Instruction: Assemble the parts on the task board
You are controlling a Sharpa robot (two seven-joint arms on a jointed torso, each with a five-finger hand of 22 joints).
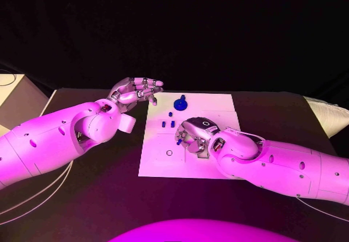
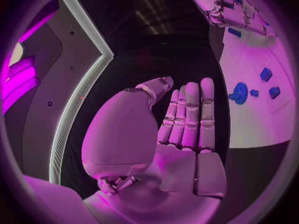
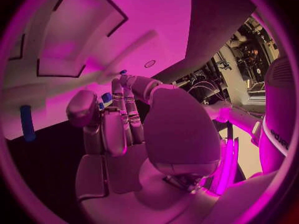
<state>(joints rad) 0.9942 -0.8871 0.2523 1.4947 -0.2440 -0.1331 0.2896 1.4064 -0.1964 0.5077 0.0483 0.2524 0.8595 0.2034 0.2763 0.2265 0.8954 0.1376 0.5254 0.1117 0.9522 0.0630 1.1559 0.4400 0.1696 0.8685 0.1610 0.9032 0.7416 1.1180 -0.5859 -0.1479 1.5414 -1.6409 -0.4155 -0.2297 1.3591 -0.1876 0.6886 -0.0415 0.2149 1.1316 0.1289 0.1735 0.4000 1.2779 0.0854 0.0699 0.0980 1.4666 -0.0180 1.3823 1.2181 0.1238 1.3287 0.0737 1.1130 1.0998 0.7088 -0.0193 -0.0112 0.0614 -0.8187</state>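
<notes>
The task board (image 1: pixel 218 108) lies flat at the centre of the black table (image 1: pixel 102 201).

Left robot hand (image 1: pixel 136 91): held off the board's 10 o'clock corner, over the dark table. In the left wrist view its fingers (image 2: pixel 190 114) stand straight and close together, thumb apart, with nothing in the palm. It is released and grasps nothing.

Right robot hand (image 1: pixel 195 135): positioned over the middle of the board, palm down. In the right wrist view its fingers (image 3: pixel 121 117) are curled inward, and a small blue piece (image 3: pixel 106 98) shows at the fingertips. The piece is pinched, not merely lying on the board behind them.

Parts: a round blue part (image 1: pixel 179 104) sits toward the board's 12 o'clock edge. Two small blue parts (image 1: pixel 169 123) lie side by side just beyond the right hand at its 10 o'clock. A small ring-shaped mark (image 1: pixel 169 153) shows on the board at 8 o'clock from centre.
</notes>
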